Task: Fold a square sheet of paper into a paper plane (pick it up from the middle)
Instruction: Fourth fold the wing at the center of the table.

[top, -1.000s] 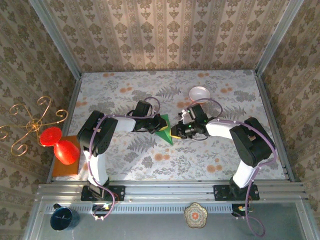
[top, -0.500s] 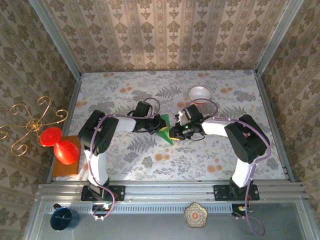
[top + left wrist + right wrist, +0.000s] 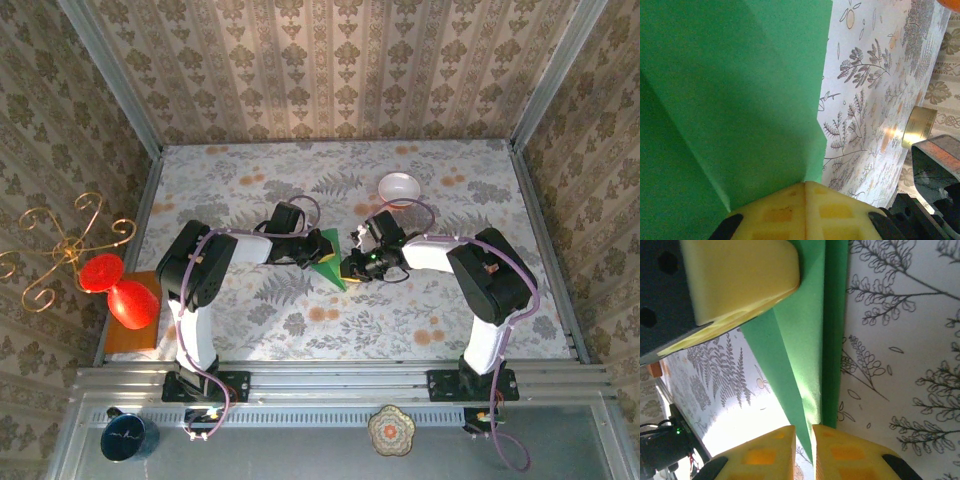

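One wide floral-print surface [image 3: 440, 330] carries the scene. Near its middle the black-and-white left arm [image 3: 197, 265] and right arm [image 3: 488, 275] meet at the bright-green matte paper sheet [image 3: 328, 266], folded into a pointed wedge. The left jaws are clamped flat on its layers; the right jaws, almost closed, pinch its creased edge. A small white bowl [image 3: 399, 186] stands well behind.
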